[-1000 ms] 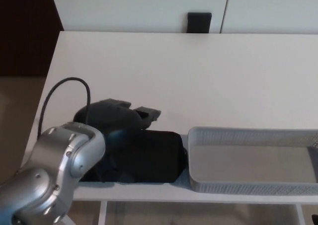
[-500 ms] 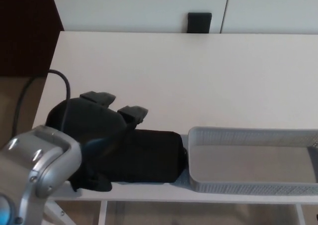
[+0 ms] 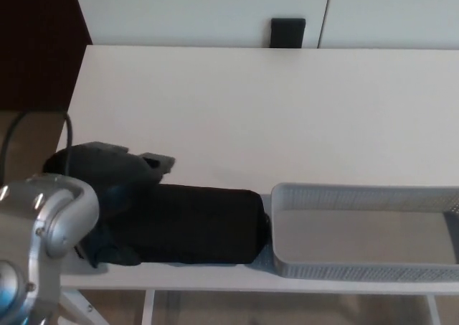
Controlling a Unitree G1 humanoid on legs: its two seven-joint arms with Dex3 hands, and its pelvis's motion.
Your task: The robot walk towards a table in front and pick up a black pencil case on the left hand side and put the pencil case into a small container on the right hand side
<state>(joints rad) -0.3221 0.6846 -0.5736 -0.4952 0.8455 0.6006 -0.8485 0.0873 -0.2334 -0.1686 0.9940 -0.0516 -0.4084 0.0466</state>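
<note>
Smooth white table (image 3: 287, 110); grey perforated mesh container (image 3: 373, 196), rectangular, at its right front edge. Soft black oblong pencil case (image 3: 201, 224) lies just left of the container. Left hand (image 3: 107, 189), matte black, overlaps the case's left end; grasp indeterminable.

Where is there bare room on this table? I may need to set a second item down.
The table is bare from its far edge down to the pencil case and grey mesh container. The container's floor is also bare. The near left corner is crowded: the left hand sits at the case's left end, and the case reaches the container.
</note>
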